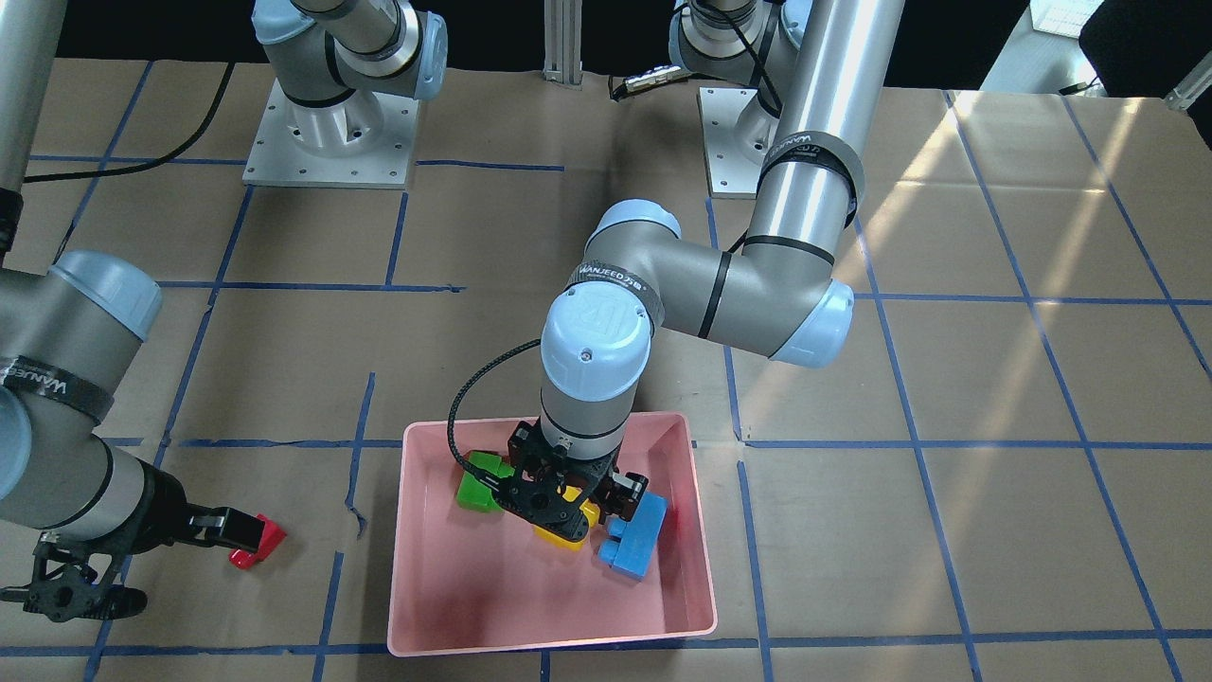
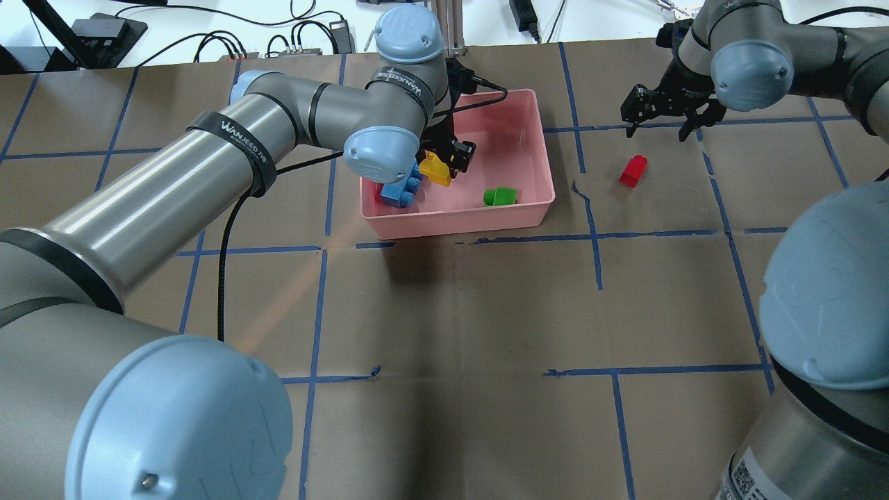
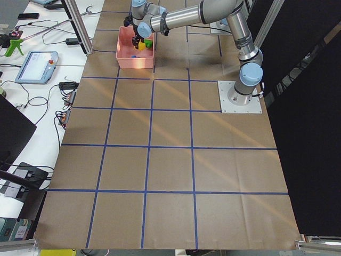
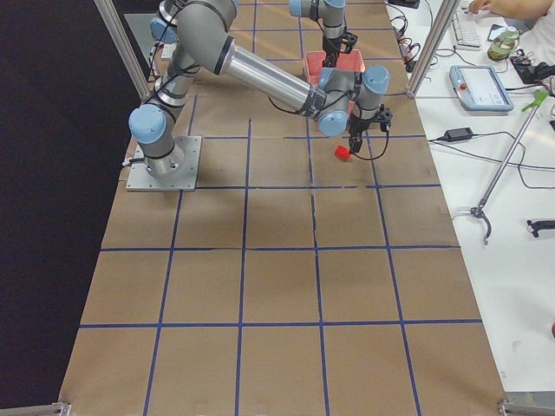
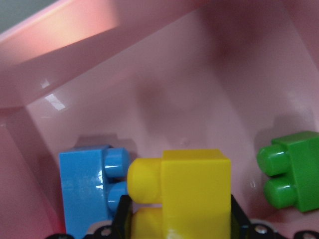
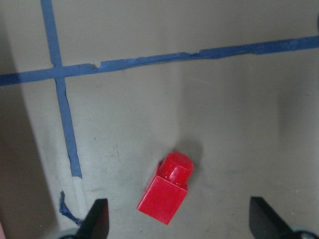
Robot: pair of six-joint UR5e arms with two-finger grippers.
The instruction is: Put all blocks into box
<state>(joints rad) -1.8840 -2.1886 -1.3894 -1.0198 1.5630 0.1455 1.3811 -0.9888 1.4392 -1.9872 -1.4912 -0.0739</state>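
Note:
The pink box (image 2: 458, 222) holds the light blue block (image 2: 403, 191) near its left wall and the green block (image 2: 500, 196) at its front. My left gripper (image 2: 451, 156) is inside the box, opening around the yellow block (image 2: 434, 169). In the left wrist view the yellow block (image 5: 194, 184) sits between the fingers, with the blue block (image 5: 87, 189) and the green block (image 5: 294, 174) on either side. The red block (image 2: 633, 171) lies on the table right of the box. My right gripper (image 2: 660, 125) hovers open just beyond it. The red block (image 6: 167, 194) lies below its fingertips (image 6: 98, 219).
Brown paper with blue tape lines (image 2: 597, 236) covers the table. The left arm's black cable (image 1: 473, 388) loops over the box rim (image 1: 549, 644). Both arm bases (image 1: 331, 133) stand at the robot's side of the table.

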